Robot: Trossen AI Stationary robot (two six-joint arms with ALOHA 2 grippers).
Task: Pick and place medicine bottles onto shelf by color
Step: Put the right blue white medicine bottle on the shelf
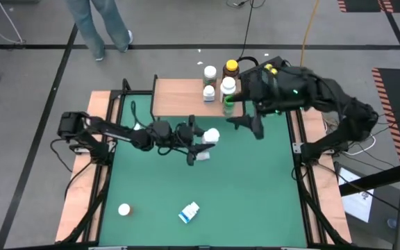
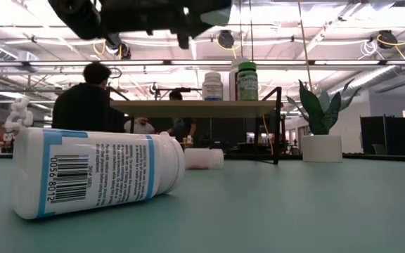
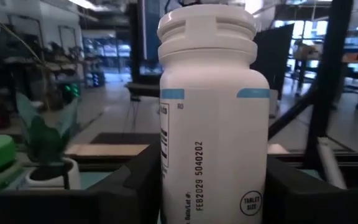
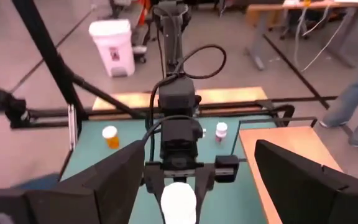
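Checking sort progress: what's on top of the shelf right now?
On the shelf, four upright bottles cluster at its right end: two white-capped, an amber one with yellow cap, another white-capped. A green bottle sits partly hidden by the right claw, so its footing is unclear.

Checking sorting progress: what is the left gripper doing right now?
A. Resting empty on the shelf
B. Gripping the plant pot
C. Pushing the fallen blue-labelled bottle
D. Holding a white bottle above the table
D: the left gripper has its fingers either side of a white bottle, lifted over the green table.
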